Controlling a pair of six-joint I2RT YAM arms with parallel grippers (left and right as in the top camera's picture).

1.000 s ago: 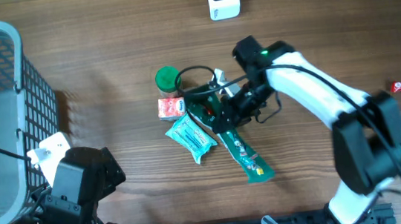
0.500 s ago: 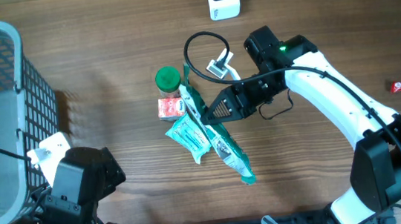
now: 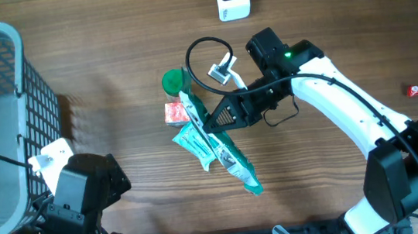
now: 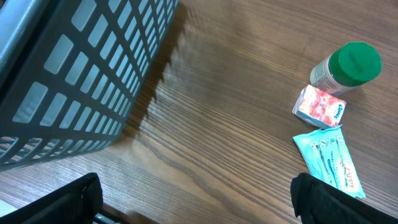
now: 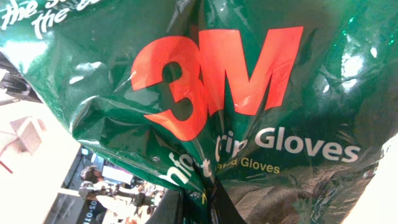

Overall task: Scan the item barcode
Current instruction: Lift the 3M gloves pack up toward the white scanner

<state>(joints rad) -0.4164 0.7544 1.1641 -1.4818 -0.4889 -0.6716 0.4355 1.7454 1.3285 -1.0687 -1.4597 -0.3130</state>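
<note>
Gloves packet [image 3: 227, 152] hangs lifted over the desk's [image 3: 107, 34] middle, right fingers [image 3: 223, 117] clamped on its middle; left fingers [image 4: 65, 200] spread apart beside the basket [image 4: 74, 74].

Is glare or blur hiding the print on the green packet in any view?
Right wrist: glove packet fills the frame, sharp, small glints on creases, 3M legible, no barcode showing. Overhead: its print too small to read. Left wrist: sharp, basket throws a soft shadow on the table.
</note>
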